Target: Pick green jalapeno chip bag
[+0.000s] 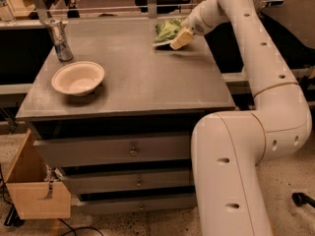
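The green jalapeno chip bag (166,30) lies flat on the grey bench (133,82), well beyond the smooth round cream bowl (78,77) and off to its right. It is glossy and crinkled. The gripper (181,37) rests at the bag's edge farthest from the bowl, so the bag lies bowl-ward of it. Whether the gripper is open or closed, I cannot tell.

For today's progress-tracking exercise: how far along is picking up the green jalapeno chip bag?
Approach looks done: the pincer sits right at the green jalapeno chip bag, near the far edge of the cabinet top. The bag lies on the top; gripping and lifting remain.
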Robot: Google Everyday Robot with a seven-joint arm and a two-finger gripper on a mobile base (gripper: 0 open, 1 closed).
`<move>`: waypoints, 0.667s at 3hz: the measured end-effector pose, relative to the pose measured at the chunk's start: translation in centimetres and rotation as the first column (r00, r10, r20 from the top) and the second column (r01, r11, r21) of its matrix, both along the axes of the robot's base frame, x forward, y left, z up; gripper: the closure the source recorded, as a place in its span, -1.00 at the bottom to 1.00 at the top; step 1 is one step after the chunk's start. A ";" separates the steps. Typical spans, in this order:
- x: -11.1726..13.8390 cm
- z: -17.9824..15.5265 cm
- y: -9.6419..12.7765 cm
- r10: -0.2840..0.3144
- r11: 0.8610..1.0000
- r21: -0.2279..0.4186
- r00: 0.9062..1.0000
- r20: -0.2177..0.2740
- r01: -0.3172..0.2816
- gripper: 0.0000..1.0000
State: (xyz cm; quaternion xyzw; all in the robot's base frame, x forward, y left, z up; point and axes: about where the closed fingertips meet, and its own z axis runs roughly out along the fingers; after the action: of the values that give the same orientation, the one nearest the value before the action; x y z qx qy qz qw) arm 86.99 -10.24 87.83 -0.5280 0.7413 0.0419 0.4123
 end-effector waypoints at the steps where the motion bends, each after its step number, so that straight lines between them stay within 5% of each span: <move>1: 0.2 0.2 0.0 -0.007 1.000 0.011 1.000 0.003 0.007 0.23; 2: 0.3 0.2 0.1 -0.010 1.000 0.012 1.000 0.003 0.010 0.69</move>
State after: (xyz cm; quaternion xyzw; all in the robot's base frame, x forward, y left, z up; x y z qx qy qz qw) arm 87.27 -10.18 88.01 -0.5219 0.7431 0.0434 0.4166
